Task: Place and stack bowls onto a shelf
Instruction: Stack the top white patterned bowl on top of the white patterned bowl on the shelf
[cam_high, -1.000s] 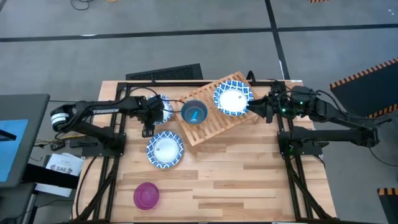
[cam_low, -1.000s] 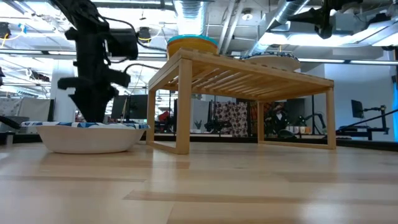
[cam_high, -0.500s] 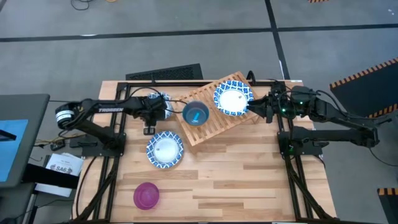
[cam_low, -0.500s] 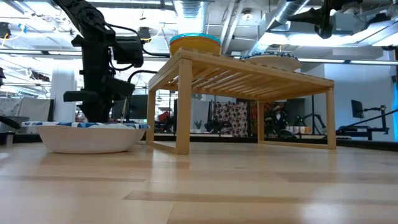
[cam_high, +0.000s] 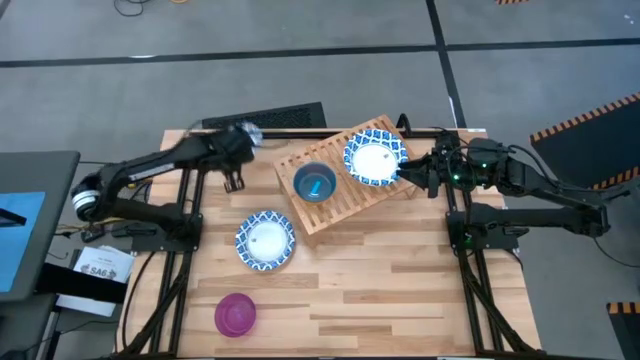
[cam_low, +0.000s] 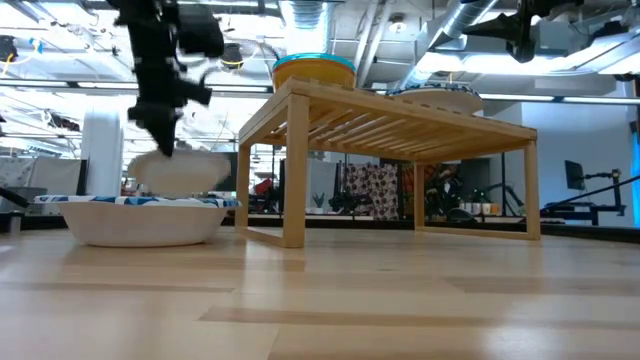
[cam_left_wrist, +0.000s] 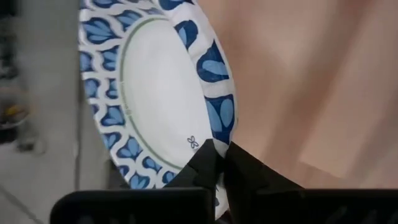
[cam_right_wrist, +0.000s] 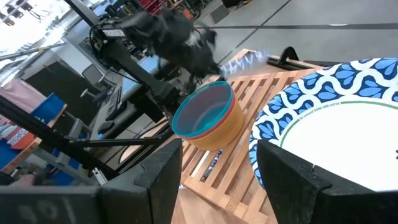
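My left gripper (cam_high: 240, 140) is shut on a white bowl with a blue patterned rim (cam_left_wrist: 155, 93). It holds the bowl above the table's far left, blurred in the low view (cam_low: 180, 170). A second patterned bowl (cam_high: 265, 240) rests on the table, nearer the front. On the slatted wooden shelf (cam_high: 345, 195) stand a teal bowl nested in an orange one (cam_high: 314, 182) and another patterned bowl (cam_high: 375, 160). My right gripper (cam_high: 412, 176) hovers open at the shelf's right end, beside that bowl (cam_right_wrist: 336, 130). My left gripper pinches the bowl's blue rim (cam_left_wrist: 211, 134) between its two fingers (cam_left_wrist: 205, 168), one on the inner face and one on the outside. The fingers slant down from above. The bowl hangs below them, clear of the table.
A purple bowl (cam_high: 235, 313) sits near the table's front left. The shelf stands on legs, with open space under it (cam_low: 390, 190). Bare wood lies across the table's front and right (cam_high: 400, 290). A dark keyboard-like slab (cam_high: 265, 116) lies at the far edge.
My left gripper has shut on the rim of the far-left patterned bowl. It has then risen and gone toward the table's far edge, turning as it went. The bowl has come up off the table with it. My right gripper has kept still.
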